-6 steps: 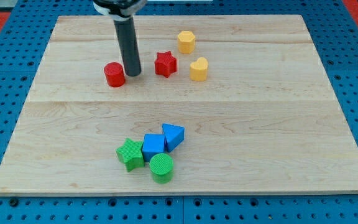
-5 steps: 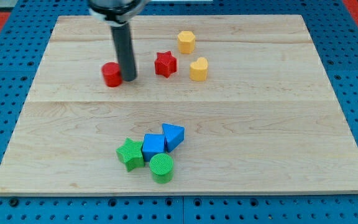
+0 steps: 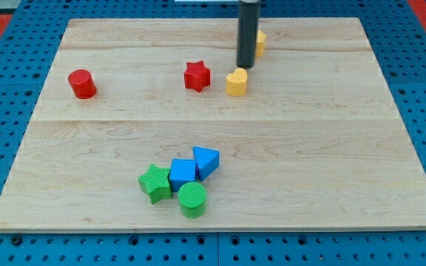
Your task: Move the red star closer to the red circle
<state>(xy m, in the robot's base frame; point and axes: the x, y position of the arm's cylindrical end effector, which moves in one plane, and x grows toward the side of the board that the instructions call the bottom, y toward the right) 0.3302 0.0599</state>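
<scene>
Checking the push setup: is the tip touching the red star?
No: my tip sits just above the yellow heart, apart from the red star.

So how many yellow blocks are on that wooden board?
2. One yellow heart sits right of the red star; the other yellow block is partly hidden behind the rod near the view's top, just above my tip.

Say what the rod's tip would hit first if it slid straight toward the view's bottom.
Probably the yellow heart, just below my tip and slightly left; it might only clip its right edge, as depth is unclear.
</scene>
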